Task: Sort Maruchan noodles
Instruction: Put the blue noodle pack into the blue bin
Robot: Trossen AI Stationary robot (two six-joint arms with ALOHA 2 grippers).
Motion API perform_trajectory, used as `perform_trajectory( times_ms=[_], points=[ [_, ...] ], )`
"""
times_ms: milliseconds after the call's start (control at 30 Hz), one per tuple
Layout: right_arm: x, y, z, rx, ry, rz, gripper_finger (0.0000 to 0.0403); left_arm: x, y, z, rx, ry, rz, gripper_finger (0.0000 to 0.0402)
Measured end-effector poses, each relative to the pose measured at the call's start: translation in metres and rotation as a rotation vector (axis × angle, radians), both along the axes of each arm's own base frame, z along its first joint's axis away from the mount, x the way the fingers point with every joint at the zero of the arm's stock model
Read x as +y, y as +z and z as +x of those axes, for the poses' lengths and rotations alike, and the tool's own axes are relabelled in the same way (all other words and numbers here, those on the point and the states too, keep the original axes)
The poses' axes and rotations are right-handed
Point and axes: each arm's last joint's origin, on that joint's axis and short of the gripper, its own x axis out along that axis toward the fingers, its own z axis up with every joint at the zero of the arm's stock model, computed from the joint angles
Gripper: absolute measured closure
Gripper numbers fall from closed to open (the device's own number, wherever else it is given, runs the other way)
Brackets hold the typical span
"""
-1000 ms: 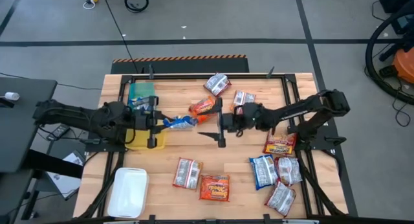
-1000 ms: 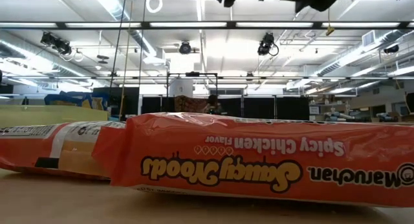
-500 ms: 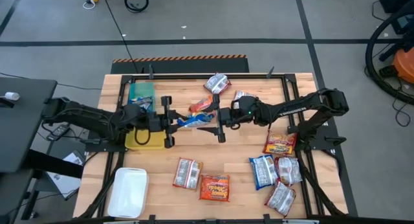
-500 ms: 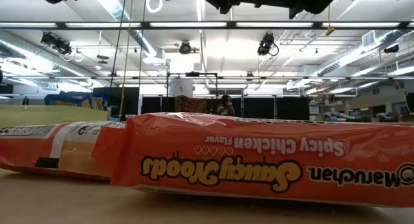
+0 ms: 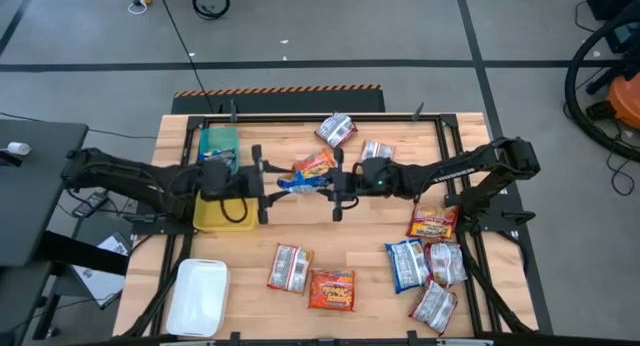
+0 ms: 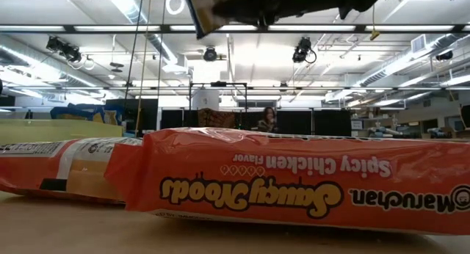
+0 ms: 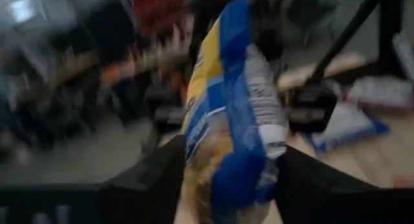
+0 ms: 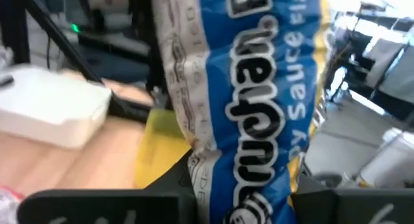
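A blue-and-white noodle packet (image 5: 300, 183) hangs in the air over the middle of the table, between my two grippers. My right gripper (image 5: 336, 184) comes from the right and is shut on it. My left gripper (image 5: 264, 184) comes from the left and is open, its fingers on either side of the packet's other end (image 7: 226, 140). The low view shows a corner of this packet (image 6: 200, 15) at the top. An orange-red packet (image 5: 315, 164) lies flat on the table just beyond it. My right gripper pinches the blue packet's right-hand end (image 8: 220, 166) between its two fingers, which come level from the table's right side. The packet is lifted clear of the table and reaches out toward my left gripper. My left gripper's fingers flank the packet's left end; whether they touch it, I cannot tell.
A teal bin (image 5: 218, 141), a yellow bin (image 5: 215, 218) and a white bin (image 5: 198, 296) stand along the left. Several packets lie at the near right (image 5: 432, 223), two at the near middle (image 5: 331, 289), and two silver ones at the far middle (image 5: 337, 129).
My left gripper has carried the blue packet from just right of the yellow bin a little further toward the table's middle. My right gripper, spread open a second ago, has shut on the packet's right end. The packet has stayed lifted clear of the table.
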Motion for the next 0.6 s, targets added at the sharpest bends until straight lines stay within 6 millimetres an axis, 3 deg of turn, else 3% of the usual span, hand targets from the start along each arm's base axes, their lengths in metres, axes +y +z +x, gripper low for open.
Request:
perform_trajectory(
  times_ms=[200, 400, 600],
  points=[
    [0.002, -0.01, -0.002, 0.091, -0.043, 0.027, 0.0325, -0.004, 0.009, 0.01, 0.131, 0.009, -0.069, 0.0094],
    [0.001, -0.016, -0.003, 0.14, -0.083, 0.082, 0.0325, -0.006, -0.004, 0.034, 0.236, 0.0, -0.066, 0.0084],
    [0.006, -0.02, -0.004, 0.181, -0.065, 0.09, 0.0325, 0.003, -0.011, 0.054, 0.346, 0.119, -0.018, 0.0084]
  ],
)
